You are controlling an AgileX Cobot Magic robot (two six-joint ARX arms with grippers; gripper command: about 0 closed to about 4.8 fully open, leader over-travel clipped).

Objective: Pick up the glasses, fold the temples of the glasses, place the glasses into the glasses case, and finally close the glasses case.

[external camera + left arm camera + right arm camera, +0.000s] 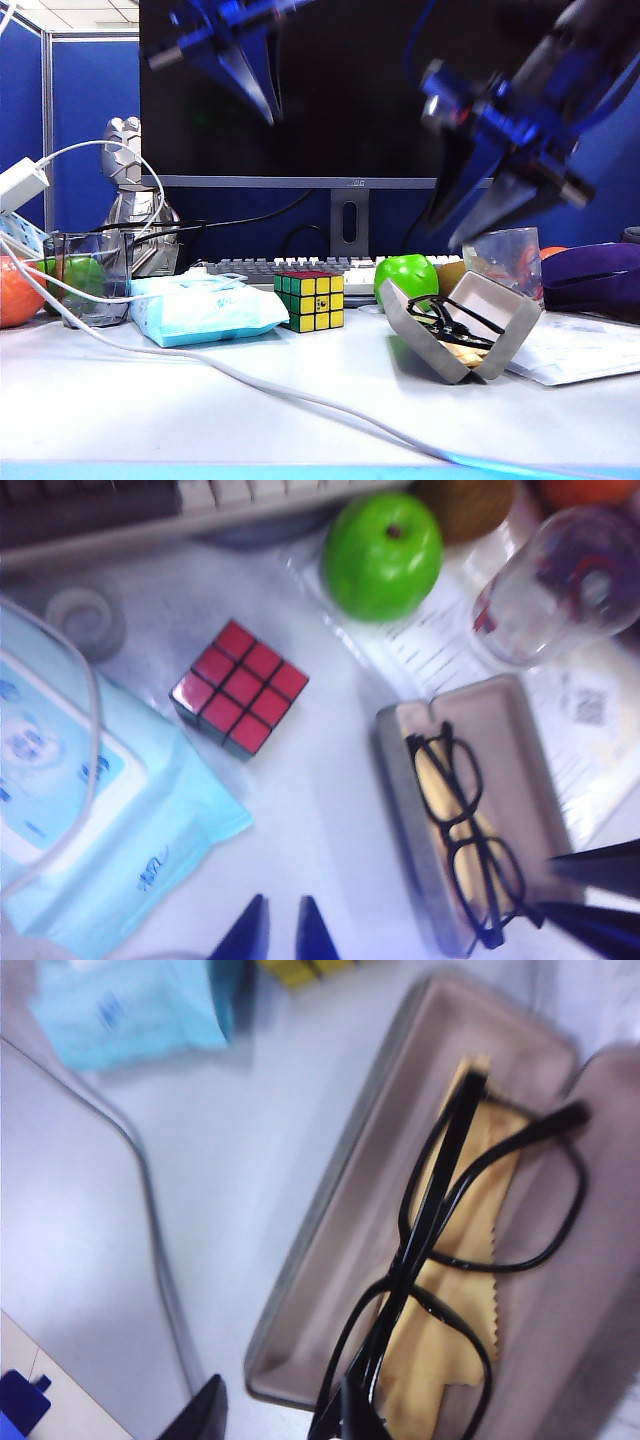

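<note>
Both claws aloft | right claw (478,215) above glasses (452,322) | glasses case (500,300) open

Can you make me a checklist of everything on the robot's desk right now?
Surface: white table, mostly bare in front.
Job's things: glasses folded, lying in the open case on a yellow cloth.
Clutter: tissue pack, cube, apple, cup, papers.
Grippers: left gripper raised, fingers close together, holding nothing; right gripper open above the case.
Cables: white cable across the table.
Surroundings: monitor, keyboard, blue partitions.
</note>
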